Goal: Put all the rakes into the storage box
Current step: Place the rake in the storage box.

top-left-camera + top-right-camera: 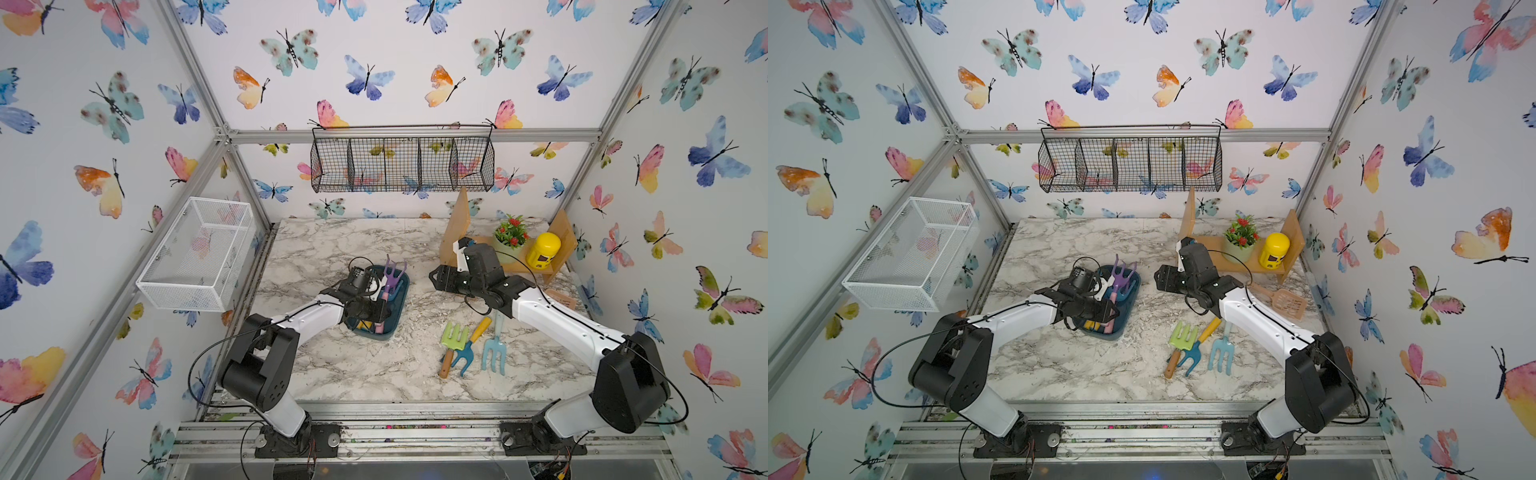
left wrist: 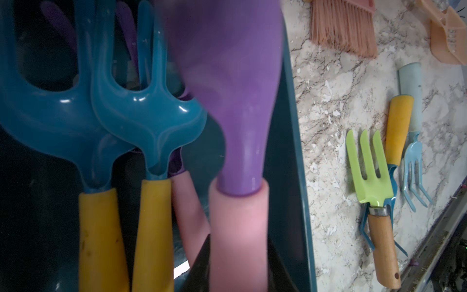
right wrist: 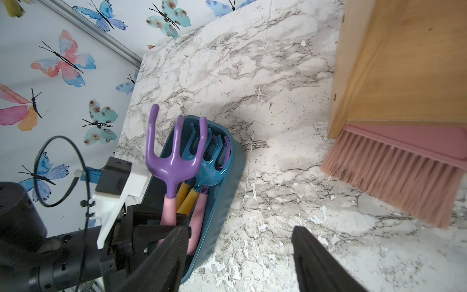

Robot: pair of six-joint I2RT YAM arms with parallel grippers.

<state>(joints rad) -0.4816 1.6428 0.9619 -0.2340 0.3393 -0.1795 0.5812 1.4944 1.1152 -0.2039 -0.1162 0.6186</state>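
The left gripper (image 3: pixel 173 223) is clamped narrow on the pink handle of the purple rake (image 3: pixel 174 164). The rake's tines point away from the gripper and stand raised above the far rim of the box (image 3: pixel 225 199). Directly beneath the held tool, inside the box, lie two blue rakes (image 2: pixel 149 118) with yellow handles and a second purple rake (image 2: pixel 187 207). The right gripper (image 3: pixel 242 252), just beside the box, hangs with jaws wide and nothing between them, over the bare table (image 3: pixel 278 75). A pink brush (image 3: pixel 394 177) lies beyond it.
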